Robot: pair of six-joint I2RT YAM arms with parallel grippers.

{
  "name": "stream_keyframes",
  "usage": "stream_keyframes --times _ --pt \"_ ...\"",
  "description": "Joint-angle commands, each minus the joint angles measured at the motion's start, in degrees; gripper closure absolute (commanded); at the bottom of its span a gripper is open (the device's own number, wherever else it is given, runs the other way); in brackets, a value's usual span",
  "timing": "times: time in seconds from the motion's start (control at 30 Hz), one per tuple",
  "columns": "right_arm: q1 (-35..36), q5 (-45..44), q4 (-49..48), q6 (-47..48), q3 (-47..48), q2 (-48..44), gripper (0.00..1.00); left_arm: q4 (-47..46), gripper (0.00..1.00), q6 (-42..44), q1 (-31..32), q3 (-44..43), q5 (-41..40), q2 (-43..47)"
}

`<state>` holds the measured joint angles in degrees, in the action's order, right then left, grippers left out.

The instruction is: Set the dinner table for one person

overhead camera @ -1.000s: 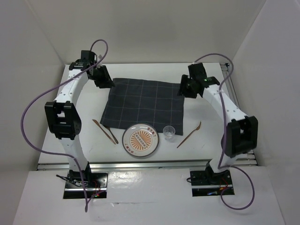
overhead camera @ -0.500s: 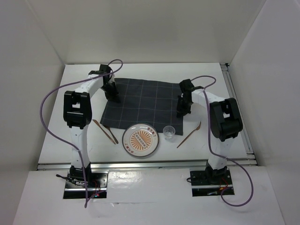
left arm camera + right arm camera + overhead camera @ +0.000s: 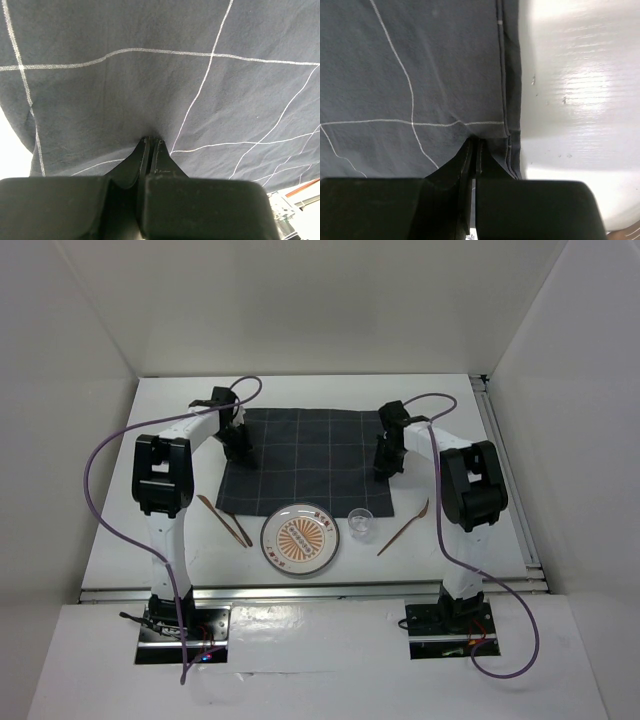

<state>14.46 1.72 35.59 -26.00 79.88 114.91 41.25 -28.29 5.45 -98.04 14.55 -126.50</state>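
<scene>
dinner table (image 3: 300,390) matte white, railed edge; left fingers (image 3: 134,164), right fingers (image 3: 462,161) clamped on navy cloth (image 3: 305,460).

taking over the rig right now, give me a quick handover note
Left claw: shut, pinching the navy grid cloth near its left edge.
Right claw: shut on the cloth's right edge.
Done: cloth lies spread on the dinner table.
Plate sits at the cloth's near edge, clear cup beside it, two wooden utensils left, one wooden utensil right.
Left, likely: release the cloth, then arrange plate, cup and utensils.
</scene>
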Motion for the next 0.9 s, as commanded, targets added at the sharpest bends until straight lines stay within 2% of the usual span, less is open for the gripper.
stream_keyframes --times 0.0,0.17,0.23,0.27,0.3,0.33,0.43,0.53,0.6,0.73,0.87 --pt "-1.4 -5.7 -0.6 0.3 0.2 3.1 1.0 0.8 1.0 2.3 0.5 0.4 0.3 -0.9" --pt "-2.0 -3.6 -0.1 1.5 1.2 0.5 1.0 2.1 1.0 2.8 0.5 0.4 0.3 1.0" --pt "-2.0 -2.9 0.5 2.9 2.6 -2.8 0.97 2.9 1.0 3.3 0.5 -0.2 -1.4 3.4" --pt "-2.0 -1.9 0.5 3.5 4.7 -3.8 0.92 4.3 1.0 3.3 0.5 -1.3 -2.1 4.1" --pt "-2.0 0.5 1.5 4.1 5.8 -4.7 0.76 5.1 0.98 3.3 0.5 -2.0 -3.4 4.8" --pt "-2.0 0.5 3.2 5.4 7.2 -6.3 0.65 5.8 0.89 3.9 0.5 -2.7 -3.4 5.7" --pt "0.2 -2.5 6.3 6.0 10.2 -10.7 0.41 7.4 0.77 3.9 0.5 -5.3 -4.1 9.6" --pt "0.2 1.4 6.9 4.8 5.9 -18.5 0.36 8.8 0.75 3.3 0.5 -7.4 -6.9 13.8" --pt "1.7 2.2 6.9 4.1 -1.2 -22.8 0.31 9.3 0.7 2.6 0.5 -6.0 -8.8 19.3" --pt "6.8 0.9 8.3 -1.6 -12.5 -33.5 0.25 5.4 0.53 -0.3 0.5 1.9 -12.1 30.2" --pt "10.2 2.9 7.0 -5.6 -19.9 -40.7 0.21 2.9 0.52 -1.8 1.0 9.3 -10.3 38.0"
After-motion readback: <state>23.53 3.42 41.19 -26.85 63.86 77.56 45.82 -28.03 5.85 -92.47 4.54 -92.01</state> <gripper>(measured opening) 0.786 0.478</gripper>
